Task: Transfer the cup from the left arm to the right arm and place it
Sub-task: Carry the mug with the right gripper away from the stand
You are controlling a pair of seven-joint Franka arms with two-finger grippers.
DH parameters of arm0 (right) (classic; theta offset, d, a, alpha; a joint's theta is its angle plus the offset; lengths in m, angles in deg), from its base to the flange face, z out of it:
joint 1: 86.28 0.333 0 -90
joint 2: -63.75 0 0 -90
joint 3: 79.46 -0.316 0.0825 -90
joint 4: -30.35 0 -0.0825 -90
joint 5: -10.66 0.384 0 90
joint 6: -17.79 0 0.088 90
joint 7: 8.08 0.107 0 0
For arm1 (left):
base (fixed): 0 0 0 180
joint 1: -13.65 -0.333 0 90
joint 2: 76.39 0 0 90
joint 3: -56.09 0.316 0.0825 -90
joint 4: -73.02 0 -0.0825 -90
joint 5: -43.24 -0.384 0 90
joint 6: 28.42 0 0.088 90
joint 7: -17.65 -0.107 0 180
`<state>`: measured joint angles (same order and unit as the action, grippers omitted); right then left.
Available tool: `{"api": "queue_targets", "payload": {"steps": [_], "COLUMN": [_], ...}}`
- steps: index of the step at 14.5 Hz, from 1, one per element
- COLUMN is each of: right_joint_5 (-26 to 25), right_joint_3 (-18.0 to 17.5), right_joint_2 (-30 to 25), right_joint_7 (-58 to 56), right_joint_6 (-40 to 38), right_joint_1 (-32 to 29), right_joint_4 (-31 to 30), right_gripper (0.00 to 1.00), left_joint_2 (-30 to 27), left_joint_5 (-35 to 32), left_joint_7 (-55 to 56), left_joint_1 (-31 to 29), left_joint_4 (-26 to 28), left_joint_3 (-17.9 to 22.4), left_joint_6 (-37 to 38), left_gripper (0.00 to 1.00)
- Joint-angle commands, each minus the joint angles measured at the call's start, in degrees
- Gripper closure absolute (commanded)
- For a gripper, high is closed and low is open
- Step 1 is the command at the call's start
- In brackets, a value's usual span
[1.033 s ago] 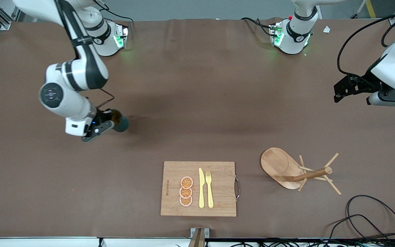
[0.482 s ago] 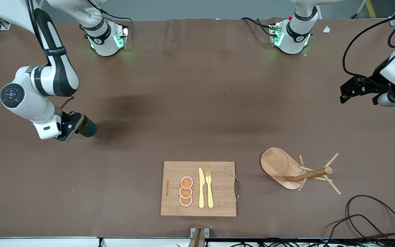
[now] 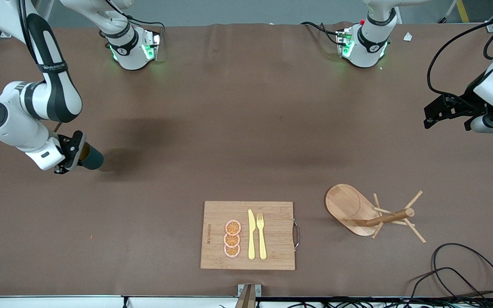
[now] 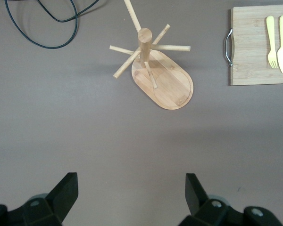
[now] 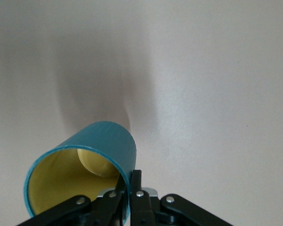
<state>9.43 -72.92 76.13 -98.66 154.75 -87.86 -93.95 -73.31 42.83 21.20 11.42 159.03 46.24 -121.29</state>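
1. The cup, a small dark teal mug with a tan-yellow inside (image 3: 90, 157) (image 5: 82, 176), is held by the right gripper (image 3: 74, 155) (image 5: 129, 190) above the bare brown table cover (image 3: 229, 128), toward the right arm's end of the table.
2. From the right wrist view I see the two black fingers pinched together on the cup's rim, one inside the wall and one outside, with the mug lying tilted on its side and its mouth toward the wrist camera.
3. I cannot make out the mug's handle in either view, and from the front view I would only guess that its base hangs clear of the table, judging by the shadow beside it.
4. The left gripper (image 3: 432, 112) (image 4: 132, 193) waits over the left arm's end of the table; in the left wrist view I see its dark fingers spread wide apart with nothing between them.
5. Under that wrist camera I see the light wooden peg rack on an oval base (image 4: 155, 70) (image 3: 366, 211), standing on the table nearer to the front camera than the left gripper's spot.
6. Beside the rack, toward the table's middle, lies the rectangular bamboo cutting board with a metal handle (image 3: 272, 256) (image 4: 254, 66).
7. On the board I see a pale yellow plastic knife (image 3: 251, 235) (image 4: 282, 42) and a pale yellow plastic fork (image 3: 261, 235) (image 4: 271, 40) side by side, with three round orange slices (image 3: 232, 238) in a row just beside the knife.
8. A loose black cable (image 3: 464, 269) (image 4: 42, 23) curls on the table at the left arm's end, nearer to the front camera than the rack.
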Motion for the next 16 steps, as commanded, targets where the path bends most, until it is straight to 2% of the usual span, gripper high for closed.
{"api": "queue_targets", "payload": {"steps": [1,10,12,13,14,16], "right_joint_5": [-1.2,-1.2,-1.2,-1.2,-1.1,-1.1], "right_joint_3": [-1.2,-1.3,-1.3,-1.3,-1.3,-1.3], "right_joint_2": [0.7,3.8,4.0,4.0,3.9,3.8], "right_joint_7": [-1.1,-0.2,0.1,1.0,2.0,3.9], "right_joint_6": [1.1,2.6,2.7,2.5,2.2,1.4], "right_joint_1": [-1.2,0.8,0.7,0.6,0.5,0.5], "right_joint_4": [-1.2,-0.6,-0.6,-0.6,-0.6,-0.3], "right_gripper": [1.00,0.99,0.96,0.65,0.01,0.00], "left_joint_2": [0.1,0.1,0.1,0.1,0.1,0.1], "left_joint_5": [0.1,0.1,0.1,0.1,0.1,0.1], "left_joint_7": [0.5,0.6,0.6,0.7,0.7,0.7], "left_joint_1": [-0.1,-0.1,-0.1,-0.1,-0.1,-0.1], "left_joint_4": [-0.8,-0.8,-0.9,-0.9,-0.9,-0.9], "left_joint_3": [-0.3,-0.3,-0.3,-0.3,-0.3,-0.3], "left_joint_6": [1.0,1.0,1.0,1.0,1.0,1.0], "left_gripper": [0.00,0.00,0.00,0.00,0.00,0.00]}}
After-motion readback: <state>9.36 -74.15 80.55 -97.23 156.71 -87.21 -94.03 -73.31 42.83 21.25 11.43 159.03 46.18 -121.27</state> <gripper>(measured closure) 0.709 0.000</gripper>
